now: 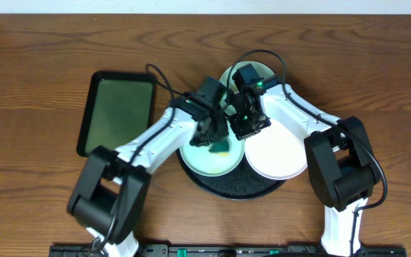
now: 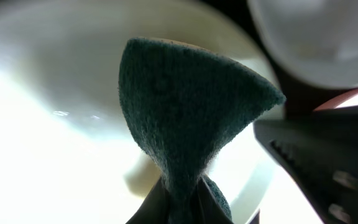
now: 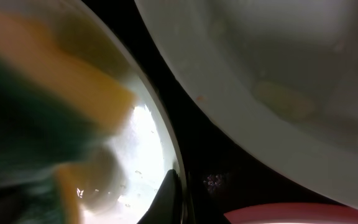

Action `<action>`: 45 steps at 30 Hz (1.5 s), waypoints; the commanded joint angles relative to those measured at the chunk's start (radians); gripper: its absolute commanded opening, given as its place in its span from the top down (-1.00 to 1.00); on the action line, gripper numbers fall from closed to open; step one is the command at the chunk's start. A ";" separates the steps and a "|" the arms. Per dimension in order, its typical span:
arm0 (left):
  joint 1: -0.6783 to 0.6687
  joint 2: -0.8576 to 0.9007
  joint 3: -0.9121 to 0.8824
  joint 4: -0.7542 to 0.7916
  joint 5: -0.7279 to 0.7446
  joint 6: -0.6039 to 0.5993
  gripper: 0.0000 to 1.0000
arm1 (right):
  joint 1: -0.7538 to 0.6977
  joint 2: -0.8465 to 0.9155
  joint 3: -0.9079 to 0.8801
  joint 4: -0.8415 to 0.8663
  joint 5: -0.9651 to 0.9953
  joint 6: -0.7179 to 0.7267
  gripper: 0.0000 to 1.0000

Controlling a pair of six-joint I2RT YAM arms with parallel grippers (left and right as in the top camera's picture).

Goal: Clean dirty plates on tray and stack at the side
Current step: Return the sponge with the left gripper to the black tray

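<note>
The black tray (image 1: 234,187) holds three plates. A mint green plate (image 1: 204,160) lies at its front left, a white plate (image 1: 280,153) at its right, and a second mint plate (image 1: 262,71) at the back, mostly hidden by my right arm. My left gripper (image 1: 218,137) is shut on a green and yellow sponge (image 1: 223,148) and presses it onto the front mint plate (image 2: 48,124); the sponge fills the left wrist view (image 2: 185,106). My right gripper (image 1: 243,128) is shut on that plate's right rim (image 3: 173,155). A plate with a yellowish smear (image 3: 284,102) lies beside it.
A rectangular dark green tray (image 1: 116,111) lies on the wooden table to the left of the black tray. The two arms meet close together over the black tray. The right gripper's dark finger (image 2: 316,162) shows near the sponge in the left wrist view.
</note>
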 commanded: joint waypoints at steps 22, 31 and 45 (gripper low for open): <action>0.019 -0.100 0.001 -0.280 -0.718 -0.083 0.85 | -0.002 0.017 -0.005 -0.018 0.058 -0.045 0.98; 0.132 -0.479 0.002 -0.278 -0.636 -0.002 0.85 | 0.006 -0.029 0.116 -0.137 0.059 -0.055 0.98; 0.503 -0.634 0.002 -0.373 -0.338 0.254 0.85 | 0.173 -0.087 0.443 -0.370 0.587 -0.014 0.98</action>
